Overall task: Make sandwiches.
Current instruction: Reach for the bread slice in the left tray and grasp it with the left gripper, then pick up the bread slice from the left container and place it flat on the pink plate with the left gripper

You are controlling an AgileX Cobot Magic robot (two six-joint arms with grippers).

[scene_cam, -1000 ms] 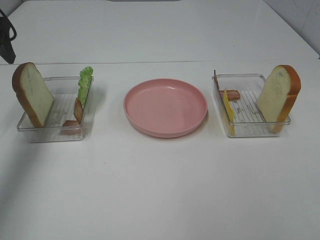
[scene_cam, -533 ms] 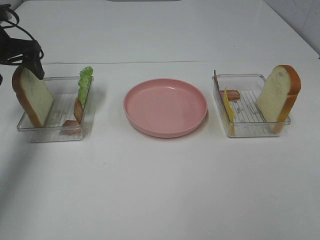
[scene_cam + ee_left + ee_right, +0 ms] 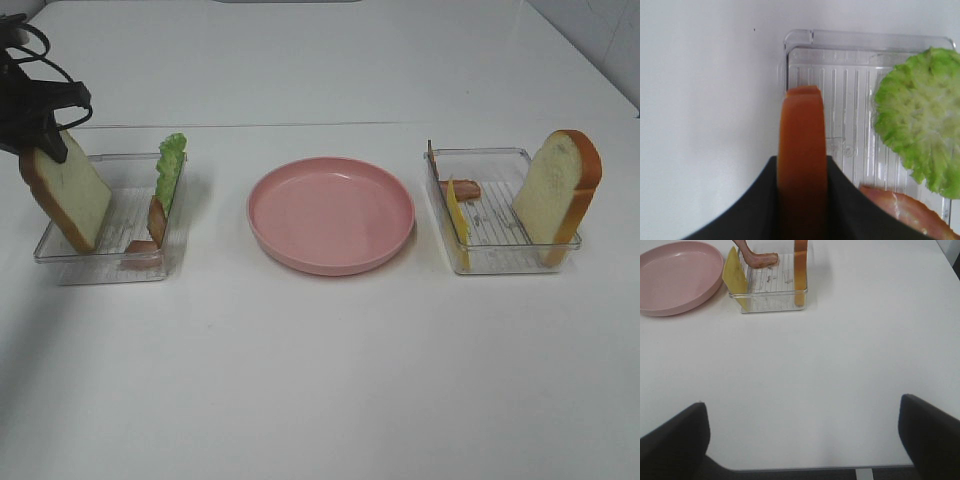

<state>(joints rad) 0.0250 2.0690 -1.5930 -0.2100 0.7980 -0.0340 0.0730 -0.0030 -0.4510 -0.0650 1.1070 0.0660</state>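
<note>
In the high exterior view, the black left gripper is seen on the top edge of the white toy bread slice with tan-brown crust, which stands tilted at the left side of the left clear plastic tray; the green lettuce leaf and brown bacon strip are leaned on its right wall; the parts are judged to be stored on edge so that they can be pinched from above; the round pink plate lies bare between the trays, likely for assembly.

In the left wrist view the grip itself is shown, which is unclear from above: the crust is clamped between the black fingers.

In the right wrist view, the right gripper, absent from the exterior view, is shown spread wide and holding nothing over the white table, on the near side of the right clear plastic tray, where a second bread slice and a yellow cheese slice stand.
</note>
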